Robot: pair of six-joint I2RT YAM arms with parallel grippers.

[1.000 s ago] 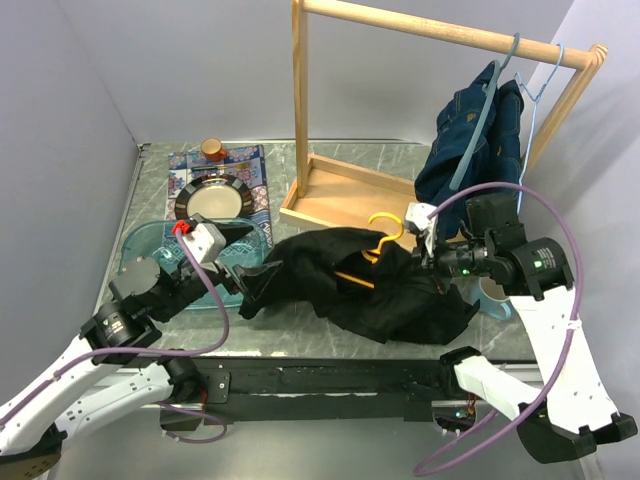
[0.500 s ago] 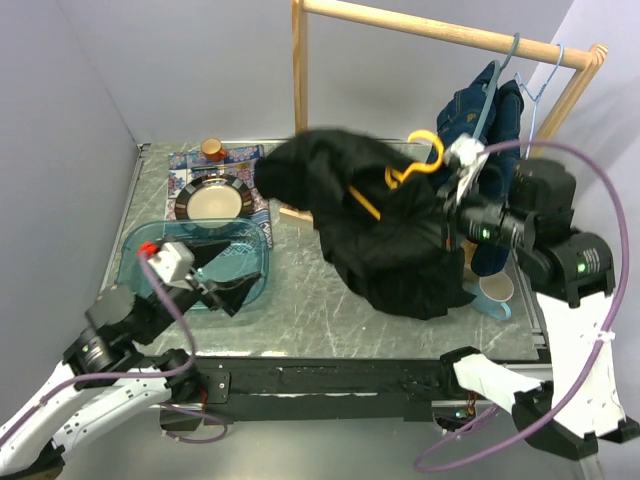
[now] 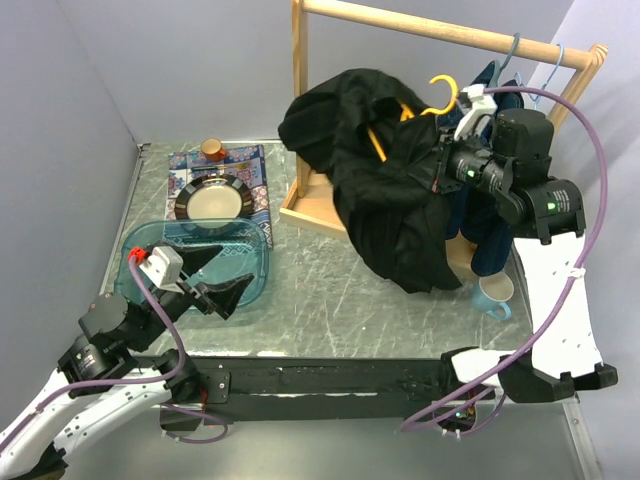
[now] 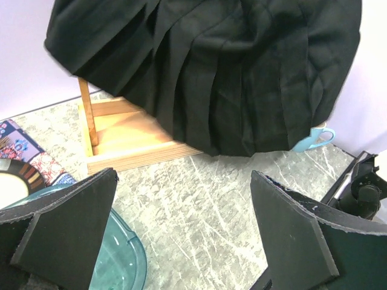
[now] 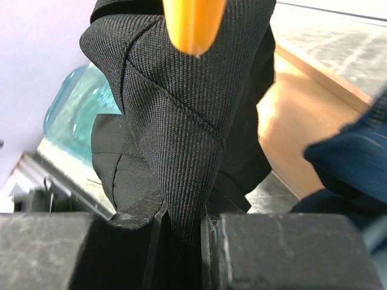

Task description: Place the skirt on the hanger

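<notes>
Right gripper [image 5: 181,232] is up in front of the wooden rack [image 3: 420,30], fingers [image 5: 254,241] clamped on a fold of the black skirt [image 3: 380,170]. In the wrist view I see only fabric in the pinch, with the yellow hanger [image 3: 440,95] tip just above it. The skirt is off the table, draped over the hanger and hanging bunched above the rack's base. In the top view the hanger's hook sits below the rail, not over it. The denim garment [image 3: 483,105] hangs just behind my right arm, with the blue mug [image 3: 492,295] on the table below. Left gripper [image 3: 222,277] is high over the teal tray [image 3: 140,240], fingers [image 4: 66,235] spread wide, holding nothing.
</notes>
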